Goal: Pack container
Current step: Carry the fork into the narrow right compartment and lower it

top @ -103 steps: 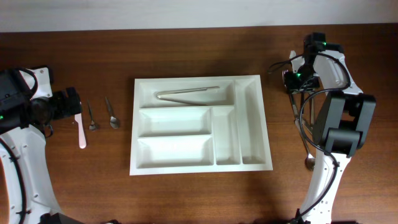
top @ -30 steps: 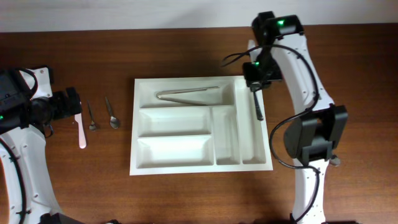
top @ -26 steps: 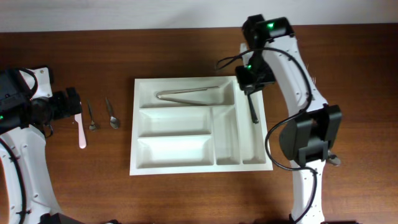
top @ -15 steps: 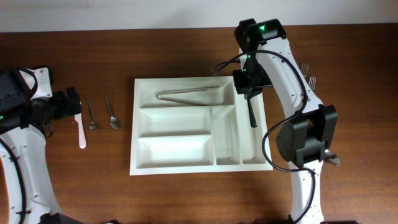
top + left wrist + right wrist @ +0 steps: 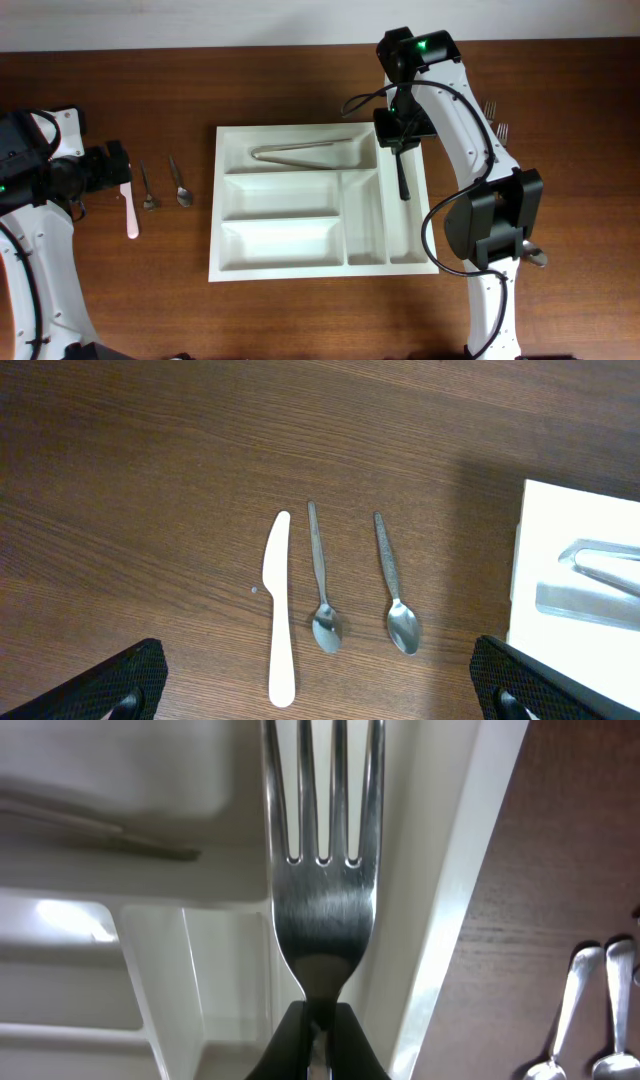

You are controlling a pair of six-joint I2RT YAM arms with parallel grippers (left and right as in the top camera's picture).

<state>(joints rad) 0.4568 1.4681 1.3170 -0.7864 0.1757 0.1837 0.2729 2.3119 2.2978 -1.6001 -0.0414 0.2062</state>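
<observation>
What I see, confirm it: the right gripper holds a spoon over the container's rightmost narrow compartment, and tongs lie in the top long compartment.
One error: the right gripper holds a fork, not a spoon; the right wrist view shows its tines. It is over the rightmost narrow compartment of the container, and tongs lie in the top long one.

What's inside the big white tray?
In the tray, metal tongs lie in the top compartment. The right hand holds a fork over the rightmost narrow one. The arm hides its top right corner.

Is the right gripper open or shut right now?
Shut. The right gripper pinches the fork by its neck over the rightmost narrow compartment of the container.
</observation>
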